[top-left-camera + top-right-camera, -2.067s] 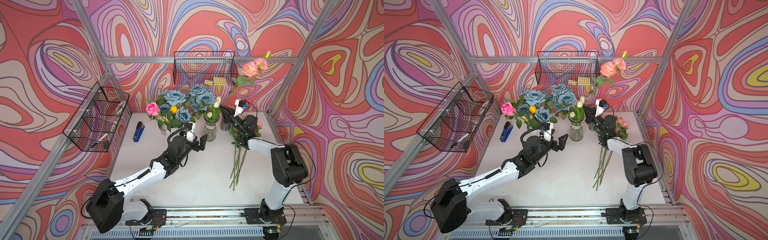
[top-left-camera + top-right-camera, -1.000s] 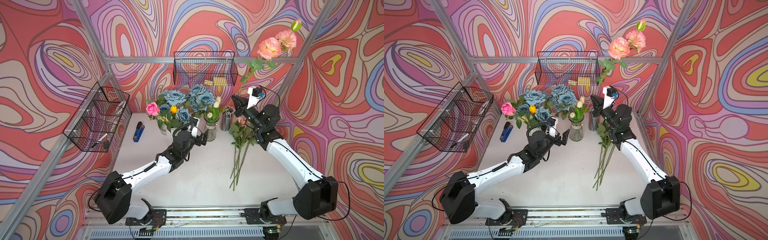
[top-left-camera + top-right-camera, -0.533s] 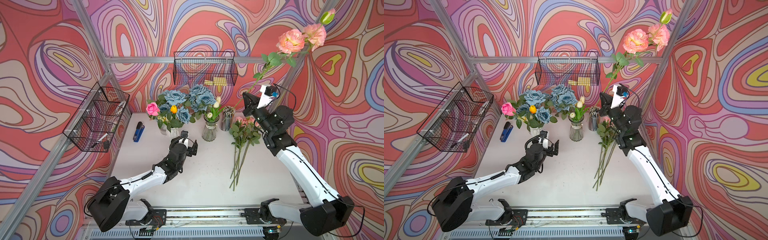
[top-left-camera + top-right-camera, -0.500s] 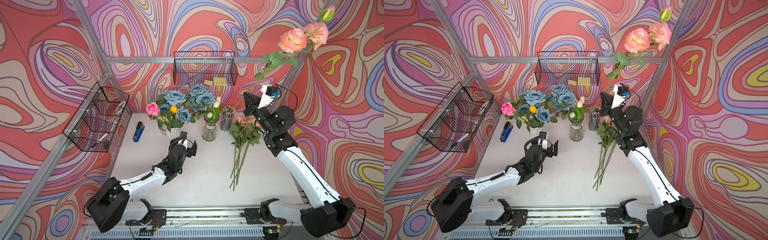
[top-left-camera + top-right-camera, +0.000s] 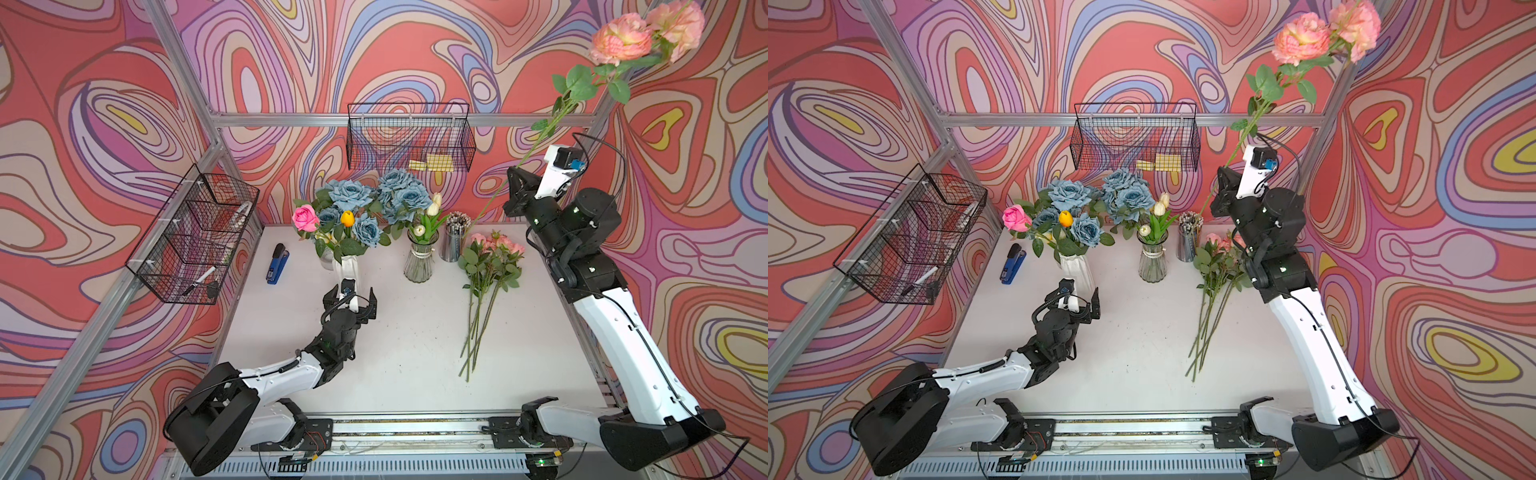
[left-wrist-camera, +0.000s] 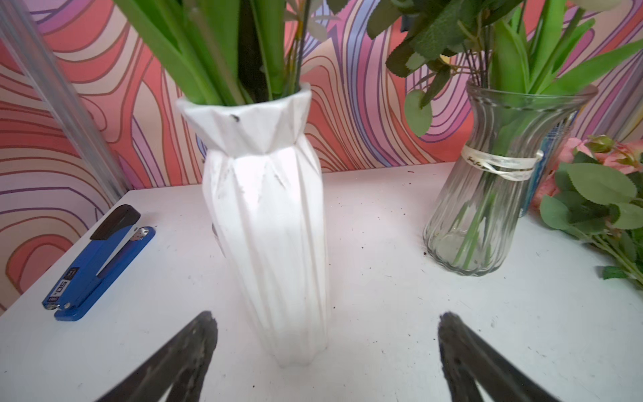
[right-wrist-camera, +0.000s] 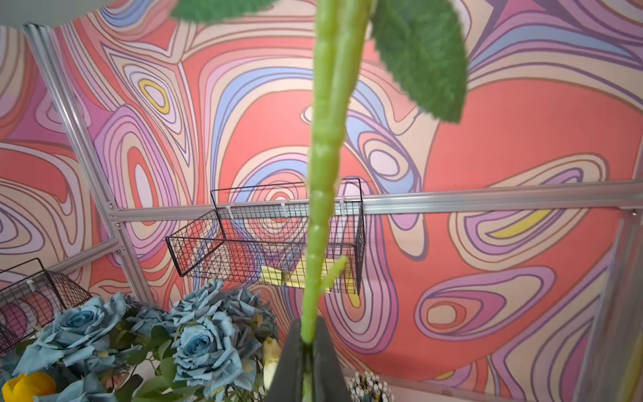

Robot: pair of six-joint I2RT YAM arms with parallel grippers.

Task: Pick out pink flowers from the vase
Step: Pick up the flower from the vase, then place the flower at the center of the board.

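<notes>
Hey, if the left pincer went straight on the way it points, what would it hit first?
The white vase: it stands straight ahead of the open left pincer, centred between its jaws; how near is hard to judge.

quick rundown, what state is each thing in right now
right gripper, shut on held pink flower, raised high
left gripper, open, empty, facing white vase
white vase, upright, pink rose and blue roses inside
glass vase, upright, tulips inside
pink flower pile, lying flat on table
stapler, closed, lying flat
</notes>
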